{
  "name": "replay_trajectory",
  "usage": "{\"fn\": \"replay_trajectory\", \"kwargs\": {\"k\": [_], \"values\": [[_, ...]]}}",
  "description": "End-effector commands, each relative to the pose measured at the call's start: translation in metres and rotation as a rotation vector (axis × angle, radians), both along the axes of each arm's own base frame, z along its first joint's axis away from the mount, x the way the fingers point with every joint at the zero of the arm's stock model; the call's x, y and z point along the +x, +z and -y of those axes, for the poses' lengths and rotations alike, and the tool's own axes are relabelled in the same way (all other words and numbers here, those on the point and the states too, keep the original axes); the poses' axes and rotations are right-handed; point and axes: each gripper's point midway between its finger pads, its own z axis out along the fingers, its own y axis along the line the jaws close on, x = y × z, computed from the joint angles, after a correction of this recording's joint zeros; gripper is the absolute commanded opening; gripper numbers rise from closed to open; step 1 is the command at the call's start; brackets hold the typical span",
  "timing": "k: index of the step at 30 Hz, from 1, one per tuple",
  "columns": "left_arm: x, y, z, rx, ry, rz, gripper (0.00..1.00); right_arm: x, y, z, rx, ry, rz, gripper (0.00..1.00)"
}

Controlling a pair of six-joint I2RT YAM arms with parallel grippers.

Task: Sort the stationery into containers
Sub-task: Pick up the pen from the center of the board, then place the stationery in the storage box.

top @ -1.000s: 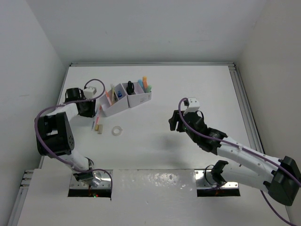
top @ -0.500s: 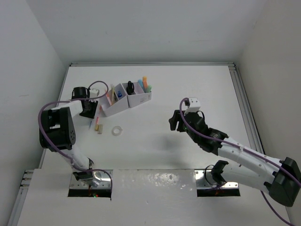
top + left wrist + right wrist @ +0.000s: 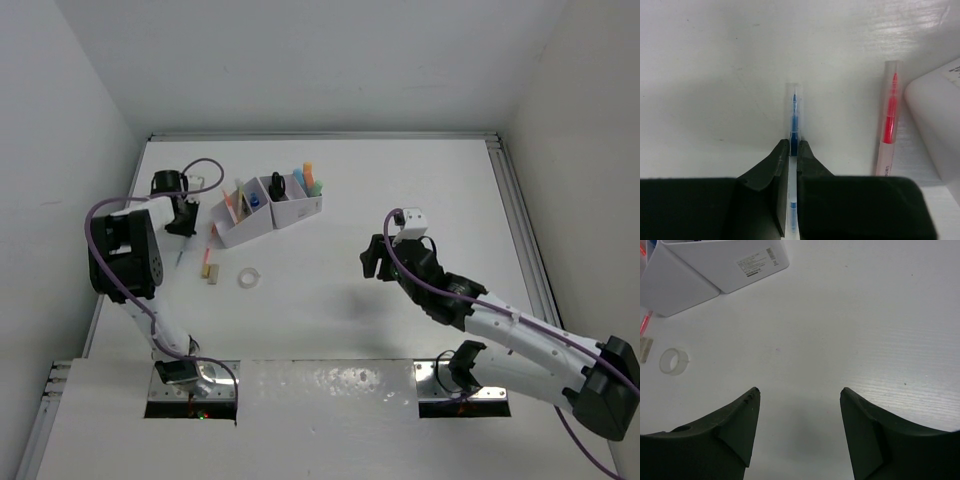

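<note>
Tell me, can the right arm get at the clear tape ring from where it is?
Probably yes. The right tool is open and empty, and the tape ring lies alone on the table, clear of the organiser, with nothing between them.

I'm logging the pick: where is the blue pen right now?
The blue pen is pinched in the left gripper on the left side of the table. In the left wrist view, a red pen lies beside it, next to the white organiser.
</note>
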Motion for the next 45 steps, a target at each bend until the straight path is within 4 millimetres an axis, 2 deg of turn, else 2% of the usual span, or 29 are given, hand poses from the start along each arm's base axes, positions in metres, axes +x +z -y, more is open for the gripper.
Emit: {"fn": "replay_trajectory", "kwargs": {"k": [1, 2, 4, 5, 6, 7, 8, 9, 10, 12, 13, 15, 16, 18, 23, 28, 37, 39, 40, 42, 43, 45], "values": [[-0.005, -0.001, 0.012, -0.135, -0.006, -0.024, 0.00, 0.000, 0.006, 0.002, 0.021, -0.017, 0.018, 0.64], [-0.001, 0.006, 0.013, -0.154, -0.008, -0.001, 0.00, 0.000, 0.007, 0.003, 0.022, -0.017, 0.019, 0.64], [0.021, 0.045, 0.018, -0.187, -0.025, 0.122, 0.00, -0.001, 0.007, 0.004, 0.022, -0.020, 0.019, 0.64], [0.035, 0.073, 0.020, -0.197, -0.028, 0.214, 0.00, -0.002, 0.007, 0.004, 0.023, -0.017, 0.019, 0.64], [0.044, 0.092, 0.022, -0.210, -0.027, 0.275, 0.00, -0.002, 0.006, 0.005, 0.022, -0.019, 0.018, 0.64], [0.064, 0.124, 0.027, -0.219, -0.054, 0.391, 0.00, -0.001, 0.007, 0.005, 0.026, -0.021, 0.020, 0.64], [0.073, 0.157, 0.034, -0.244, -0.046, 0.489, 0.00, -0.002, 0.007, 0.005, 0.025, -0.019, 0.020, 0.64], [0.080, 0.178, 0.041, -0.250, -0.056, 0.556, 0.00, -0.002, 0.007, 0.005, 0.027, -0.022, 0.023, 0.64], [0.094, 0.209, 0.056, -0.248, -0.100, 0.664, 0.00, -0.002, 0.008, 0.005, 0.029, -0.023, 0.024, 0.64], [0.105, 0.239, 0.078, -0.311, -0.106, 0.728, 0.00, -0.001, 0.010, 0.004, 0.031, -0.018, 0.028, 0.64], [0.114, 0.262, 0.096, -0.344, -0.138, 0.783, 0.00, -0.001, 0.010, 0.005, 0.021, -0.018, 0.031, 0.64], [0.121, 0.269, 0.116, -0.408, -0.143, 0.811, 0.00, 0.001, 0.013, 0.006, 0.014, -0.018, 0.043, 0.64], [0.126, 0.280, 0.132, -0.411, -0.183, 0.868, 0.00, 0.002, 0.014, 0.006, 0.004, -0.014, 0.048, 0.64], [0.128, 0.279, 0.156, -0.466, -0.163, 0.894, 0.00, 0.004, 0.019, 0.006, -0.010, -0.016, 0.056, 0.64], [0.121, 0.256, 0.176, -0.503, -0.144, 0.900, 0.00, 0.006, 0.026, 0.005, -0.004, -0.024, 0.060, 0.63], [0.109, 0.252, 0.176, -0.506, -0.135, 0.928, 0.00, 0.008, 0.035, 0.004, 0.023, -0.037, 0.066, 0.63], [0.091, 0.241, 0.190, -0.490, -0.197, 0.987, 0.00, 0.003, 0.043, 0.000, 0.097, -0.051, 0.054, 0.60], [0.089, 0.234, 0.190, -0.481, -0.210, 0.997, 0.00, 0.003, 0.046, 0.000, 0.105, -0.055, 0.058, 0.60], [0.084, 0.223, 0.191, -0.473, -0.227, 0.985, 0.00, 0.001, 0.045, 0.001, 0.104, -0.058, 0.056, 0.59], [0.080, 0.223, 0.193, -0.446, -0.285, 1.033, 0.00, 0.001, 0.049, 0.004, 0.120, -0.077, 0.060, 0.59], [0.074, 0.210, 0.196, -0.435, -0.326, 1.022, 0.00, -0.001, 0.050, 0.004, 0.120, -0.079, 0.058, 0.59], [0.071, 0.211, 0.196, -0.417, -0.367, 1.064, 0.00, 0.000, 0.054, 0.006, 0.130, -0.089, 0.066, 0.59]]}}
